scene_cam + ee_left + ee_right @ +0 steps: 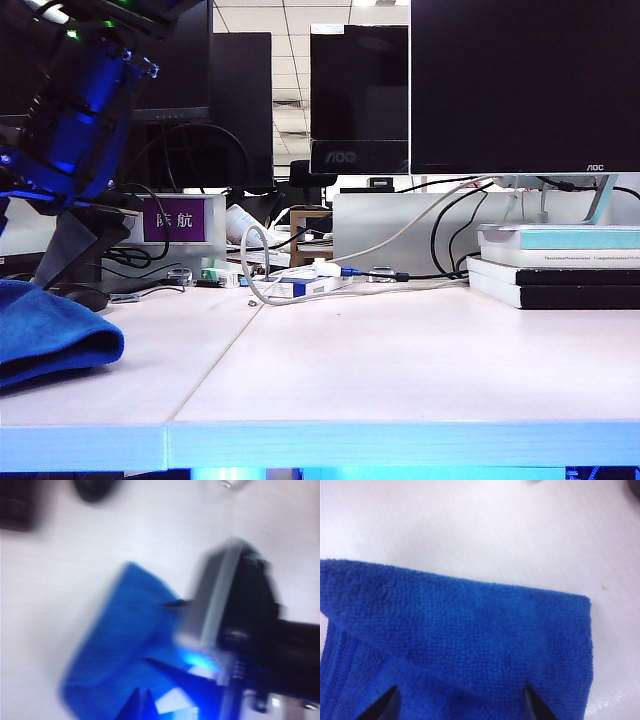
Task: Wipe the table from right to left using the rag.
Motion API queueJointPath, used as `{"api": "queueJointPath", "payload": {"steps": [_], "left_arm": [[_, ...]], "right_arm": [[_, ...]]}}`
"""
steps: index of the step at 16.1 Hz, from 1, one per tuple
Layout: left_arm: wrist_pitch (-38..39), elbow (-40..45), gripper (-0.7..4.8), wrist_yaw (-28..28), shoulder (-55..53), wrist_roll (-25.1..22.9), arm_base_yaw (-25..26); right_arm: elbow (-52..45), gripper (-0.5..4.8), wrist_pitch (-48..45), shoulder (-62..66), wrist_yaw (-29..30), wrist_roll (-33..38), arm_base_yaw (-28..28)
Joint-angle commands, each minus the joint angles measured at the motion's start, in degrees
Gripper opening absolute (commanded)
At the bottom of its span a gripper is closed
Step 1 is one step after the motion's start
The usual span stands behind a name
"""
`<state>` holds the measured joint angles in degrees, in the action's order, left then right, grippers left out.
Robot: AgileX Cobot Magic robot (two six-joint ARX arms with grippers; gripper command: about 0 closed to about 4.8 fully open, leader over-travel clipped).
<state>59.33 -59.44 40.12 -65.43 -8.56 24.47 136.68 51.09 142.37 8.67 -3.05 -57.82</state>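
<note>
Judging from how things lie, the rag sits at the far-left end of the table, close to the near front edge, w/ the rest of the top to the right bare except for books, a box and cables along the back. So the stroke looks at or near its left end; can't tell if more passes are meant.

Right gripper: hangs directly over the rag, fingertips spread wide w/ cloth between them, clamped on nothing.

Left gripper: also above the left end, looking down on the rag; its view is smeared, but the jaws are shut on nothing. That view also has a black-and-grey arm body right over the cloth, prob. the other arm.

Risks from here:
- Both arms crowd one small patch. A fast swing by either could clip the other.
- Rag lies near the front edge and the left end. Any further push leftward or nearward may tip it off the table.
- Cloth is thick and folded. Jaws closing from this pose might pinch only the top fold, so it unrolls or drags when lifted.
- Black mouse lies just beyond the rag on the far side; a sloppy sweep could knock it.
</note>
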Motion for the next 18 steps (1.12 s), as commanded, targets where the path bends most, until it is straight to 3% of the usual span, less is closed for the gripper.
{"api": "queueJointPath", "payload": {"steps": [1,7,12,18], "left_arm": [[-3.45,3.54,-0.05,3.26,-0.04,-0.77,2.03],[-6.32,8.07,-0.05,5.11,-3.67,-0.46,1.57],[-6.67,8.17,-0.05,1.40,-7.04,-0.92,1.29],[-7.93,8.17,-0.05,2.58,-12.83,-2.71,-1.40]], "right_arm": [[0.11,3.15,-0.13,-0.63,0.09,-0.15,-0.11],[0.11,3.15,-0.22,-0.63,0.22,-0.15,-0.13],[0.11,3.15,-0.04,-0.66,0.44,-0.24,-0.15],[0.11,3.15,0.33,-0.66,0.57,-1.79,-0.24]]}}
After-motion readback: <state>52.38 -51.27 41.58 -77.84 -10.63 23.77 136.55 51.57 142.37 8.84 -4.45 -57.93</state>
